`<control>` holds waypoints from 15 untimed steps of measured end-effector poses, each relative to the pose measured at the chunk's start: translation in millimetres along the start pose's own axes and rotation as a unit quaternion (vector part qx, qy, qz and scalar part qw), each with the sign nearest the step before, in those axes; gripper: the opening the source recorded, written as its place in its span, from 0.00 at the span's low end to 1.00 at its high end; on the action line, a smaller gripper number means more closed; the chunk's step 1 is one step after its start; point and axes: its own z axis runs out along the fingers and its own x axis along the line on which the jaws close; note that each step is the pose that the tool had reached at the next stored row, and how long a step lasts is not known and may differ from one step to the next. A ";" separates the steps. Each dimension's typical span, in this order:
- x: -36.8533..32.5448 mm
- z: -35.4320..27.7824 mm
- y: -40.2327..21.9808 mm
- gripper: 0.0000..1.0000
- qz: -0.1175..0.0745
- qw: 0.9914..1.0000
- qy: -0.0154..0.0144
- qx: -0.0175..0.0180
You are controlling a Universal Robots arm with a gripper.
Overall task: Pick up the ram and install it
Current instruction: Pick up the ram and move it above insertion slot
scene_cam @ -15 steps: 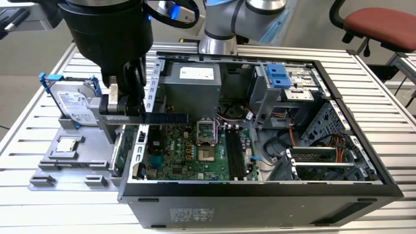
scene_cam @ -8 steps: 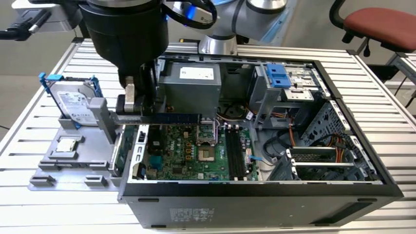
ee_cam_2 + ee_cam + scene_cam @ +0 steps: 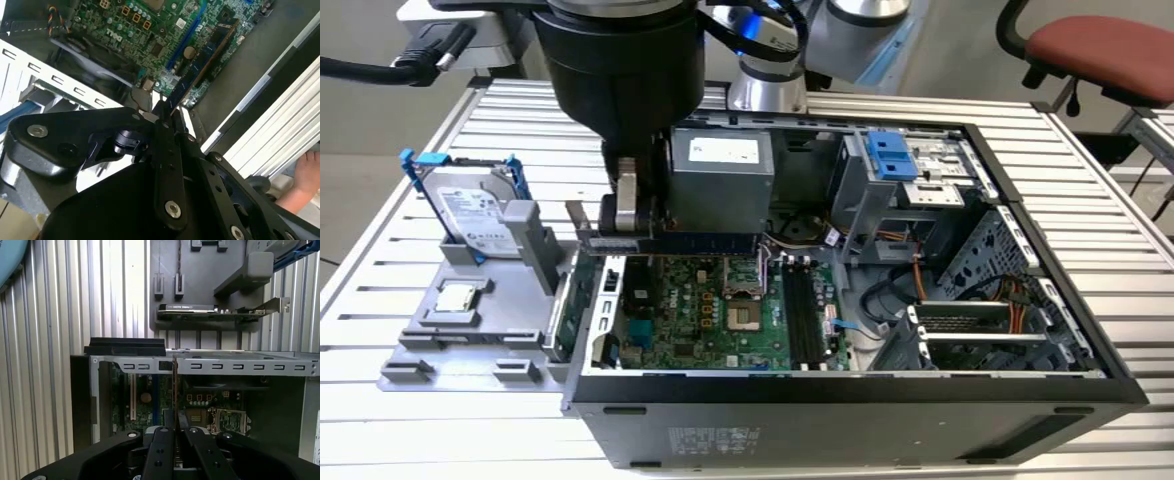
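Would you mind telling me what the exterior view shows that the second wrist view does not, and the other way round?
The exterior view adds the hard drive, the power supply and a red chair seat. The second wrist view adds a person's hand beside the slatted table. Both show the gripper shut on the ram above the motherboard.

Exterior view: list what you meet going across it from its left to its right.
In order: hard drive → ram → memory slots → blue drive bracket → red chair seat.
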 end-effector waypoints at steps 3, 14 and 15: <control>-0.1 0.0 -7.2 0.00 0.000 1.000 0.000 0.000; -0.5 0.2 -35.1 0.00 0.000 1.000 0.000 0.000; -0.6 0.2 -38.7 0.00 0.000 1.000 0.000 0.000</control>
